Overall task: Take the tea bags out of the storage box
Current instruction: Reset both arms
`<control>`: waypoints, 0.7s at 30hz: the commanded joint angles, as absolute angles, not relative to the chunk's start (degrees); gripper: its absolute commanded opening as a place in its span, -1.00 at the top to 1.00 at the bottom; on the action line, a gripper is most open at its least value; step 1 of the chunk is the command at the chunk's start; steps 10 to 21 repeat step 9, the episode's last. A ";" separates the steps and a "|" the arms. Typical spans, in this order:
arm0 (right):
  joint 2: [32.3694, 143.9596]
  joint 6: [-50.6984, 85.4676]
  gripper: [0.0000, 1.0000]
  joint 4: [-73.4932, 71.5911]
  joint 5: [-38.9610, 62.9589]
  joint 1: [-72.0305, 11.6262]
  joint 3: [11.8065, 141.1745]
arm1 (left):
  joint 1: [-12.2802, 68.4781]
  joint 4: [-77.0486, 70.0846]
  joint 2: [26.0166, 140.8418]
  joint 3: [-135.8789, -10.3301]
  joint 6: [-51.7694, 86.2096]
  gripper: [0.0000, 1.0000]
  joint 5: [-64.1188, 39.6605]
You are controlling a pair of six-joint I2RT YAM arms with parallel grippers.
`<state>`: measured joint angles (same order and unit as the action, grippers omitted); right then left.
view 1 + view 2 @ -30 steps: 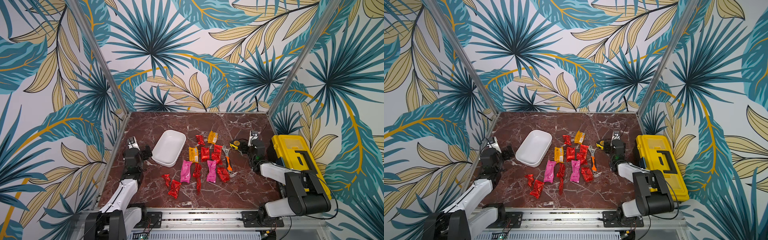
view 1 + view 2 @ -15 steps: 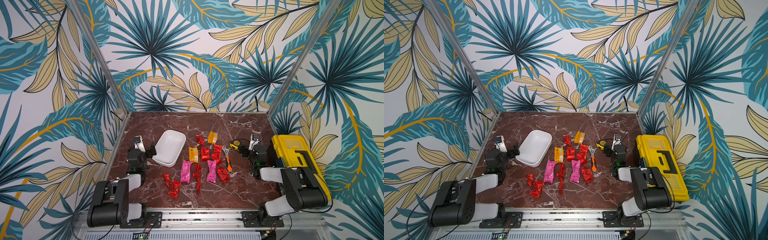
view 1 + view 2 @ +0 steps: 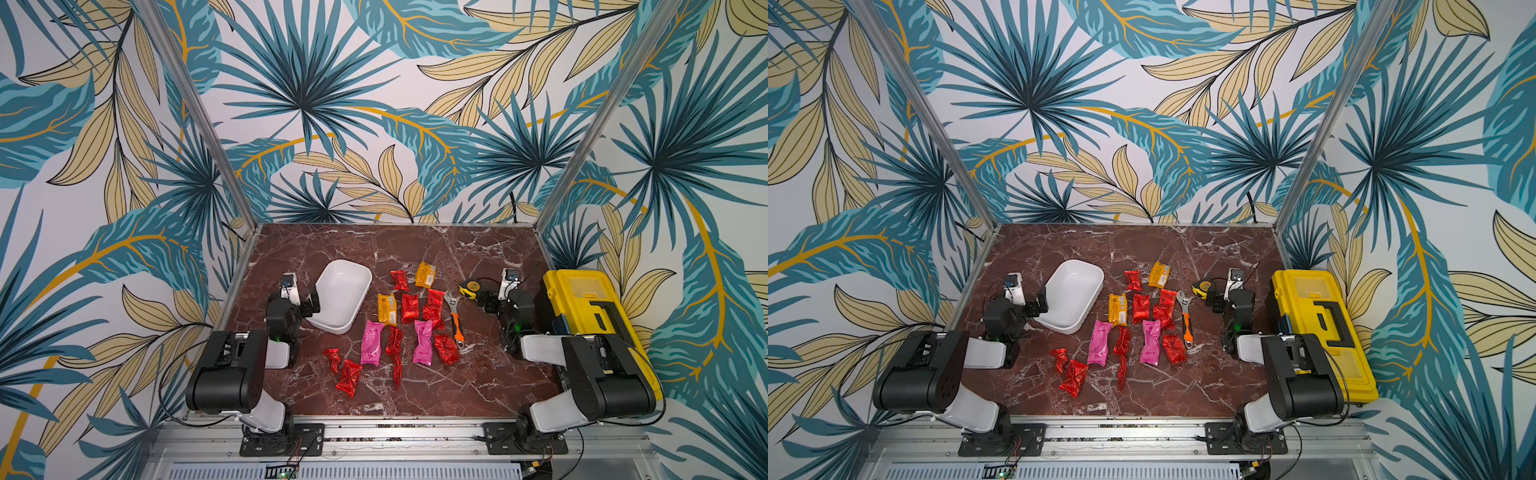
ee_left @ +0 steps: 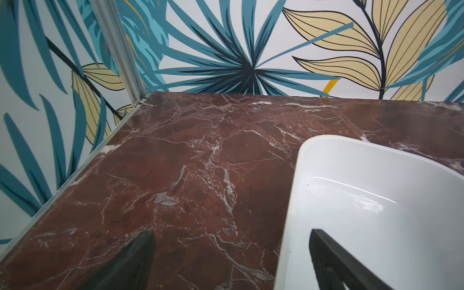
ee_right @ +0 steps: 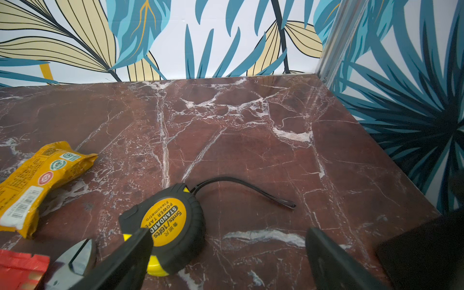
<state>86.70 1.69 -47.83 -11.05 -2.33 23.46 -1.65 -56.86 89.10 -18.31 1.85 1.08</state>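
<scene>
In both top views the tea bags [image 3: 409,307] all lie on the red marble desk [image 3: 415,245], loosely spread between the storage box [image 3: 343,291] and an adjustable wrench [image 3: 456,322]. There are two pink tea bags [image 3: 371,343], two orange-yellow tea bags [image 3: 425,274] and what I count as nine red tea bags [image 3: 1073,377], though a few overlap, so that number is unsure. The one white storage box [image 3: 1073,291] sits left of the tea bags and has nothing in it. One tape measure [image 3: 467,287] lies beyond the wrench, and one closed yellow toolbox [image 3: 590,316] stands at the desk's right edge. Both arms are reaching forward over the desk with the wrists pointing at the back wall. The left hand [image 3: 312,302] is at the box's left rim and the right hand [image 3: 484,300] is just beside the tape measure.

In the left wrist view the left hand [image 4: 232,241] is spread wide and grips nothing. One finger is over the bare desk [image 4: 188,163] and the other over the empty box's [image 4: 351,200] interior.

In the right wrist view the right hand [image 5: 228,241] is likewise wide open and grips nothing. The tape measure [image 5: 168,223] lies by one finger. One orange-yellow tea bag [image 5: 37,183] and the corner of a red one [image 5: 20,268] lie on the desk [image 5: 251,125].
</scene>
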 commanded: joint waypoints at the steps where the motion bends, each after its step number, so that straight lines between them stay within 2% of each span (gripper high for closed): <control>1: 86.40 2.32 -0.99 -49.04 -10.59 -2.02 23.42 | -1.70 -55.83 89.80 -21.27 0.30 -1.00 0.57; 21: 86.40 2.39 -0.99 -49.04 -10.50 -1.93 23.32 | -2.28 -55.13 89.46 -21.41 0.91 -1.00 0.01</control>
